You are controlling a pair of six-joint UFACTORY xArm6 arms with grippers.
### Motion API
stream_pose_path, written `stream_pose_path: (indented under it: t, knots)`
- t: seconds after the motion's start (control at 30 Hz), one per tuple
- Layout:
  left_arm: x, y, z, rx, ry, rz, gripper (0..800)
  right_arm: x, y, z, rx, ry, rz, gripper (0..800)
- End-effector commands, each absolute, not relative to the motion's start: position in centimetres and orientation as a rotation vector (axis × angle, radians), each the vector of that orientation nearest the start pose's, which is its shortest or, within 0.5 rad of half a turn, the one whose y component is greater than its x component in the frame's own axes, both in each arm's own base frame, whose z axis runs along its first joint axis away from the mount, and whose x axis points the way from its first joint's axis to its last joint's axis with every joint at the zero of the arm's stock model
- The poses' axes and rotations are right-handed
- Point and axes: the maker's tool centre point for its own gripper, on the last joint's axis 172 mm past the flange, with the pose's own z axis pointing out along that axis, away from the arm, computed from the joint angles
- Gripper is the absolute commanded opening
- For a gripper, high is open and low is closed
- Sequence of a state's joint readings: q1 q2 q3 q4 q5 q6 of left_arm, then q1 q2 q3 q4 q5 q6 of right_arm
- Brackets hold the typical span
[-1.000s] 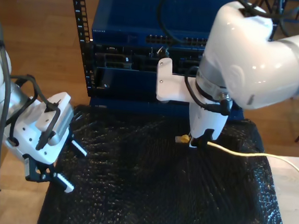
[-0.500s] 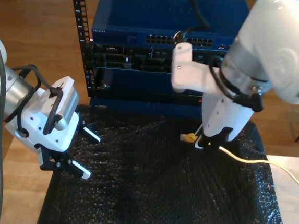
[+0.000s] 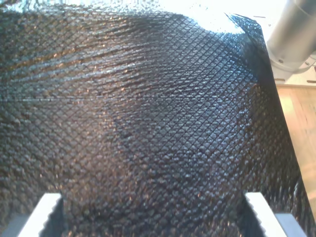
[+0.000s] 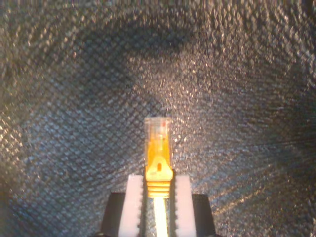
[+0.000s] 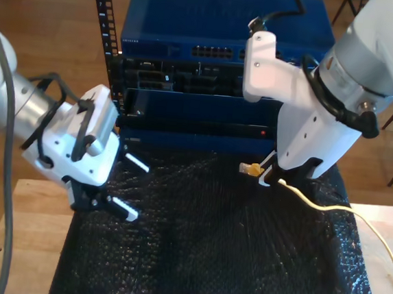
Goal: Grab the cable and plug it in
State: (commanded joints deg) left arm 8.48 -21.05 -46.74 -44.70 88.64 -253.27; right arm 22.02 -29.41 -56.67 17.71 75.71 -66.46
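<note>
While the second gripper (image 4: 158,207) clamps the cable (image 5: 315,204) just behind its plug (image 4: 158,143) (clear tip forward), the plug hangs above the black mat (image 5: 207,258), in front of the blue rack (image 5: 193,23). At the exterior view's left, the first gripper (image 5: 132,189) hovers over the mat, jaws spread, holding nothing.

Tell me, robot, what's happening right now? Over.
My second gripper shut on the cable, plug poking out front. My first gripper open over the black mat. My second gripper partly blocking the view of the blue switch.
</note>
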Motion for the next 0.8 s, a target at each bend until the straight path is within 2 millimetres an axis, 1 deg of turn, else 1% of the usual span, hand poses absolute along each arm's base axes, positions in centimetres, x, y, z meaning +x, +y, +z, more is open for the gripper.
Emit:
stream_pose_path:
  t: [0.1, 0.23, 0.37, 0.5, 0.6, 0.7, 0.8]
  knots:
    - [32.5, -15.4, 29.5, 1.676, -1.666, 0.599, 800, 32.2, 21.2, 36.1, -2.106, -1.958, -0.440, 4]
    - [32.6, -17.4, 30.6, 1.631, -1.647, 0.638, 800, 31.6, 21.6, 36.9, -2.085, -1.936, -0.463, 4]
    - [32.8, -19.1, 31.6, 1.592, -1.617, 0.680, 800, 31.9, 20.8, 37.7, -2.110, -1.916, -0.499, 4]
    - [33.2, -19.5, 32.4, 1.584, -1.606, 0.707, 800, 32.3, 20.3, 37.8, -2.127, -1.902, -0.508, 4]
    - [33.8, -19.7, 33.9, 1.577, -1.608, 0.740, 800, 32.4, 20.2, 37.9, -2.130, -1.896, -0.510, 4]
    - [34.3, -20.3, 35.3, 1.569, -1.578, 0.778, 800, 32.2, 20.7, 37.9, -2.113, -1.886, -0.517, 4]
    - [34.5, -20.6, 35.8, 1.562, -1.566, 0.796, 800, 32.0, 21.2, 38.1, -2.086, -1.873, -0.529, 4]
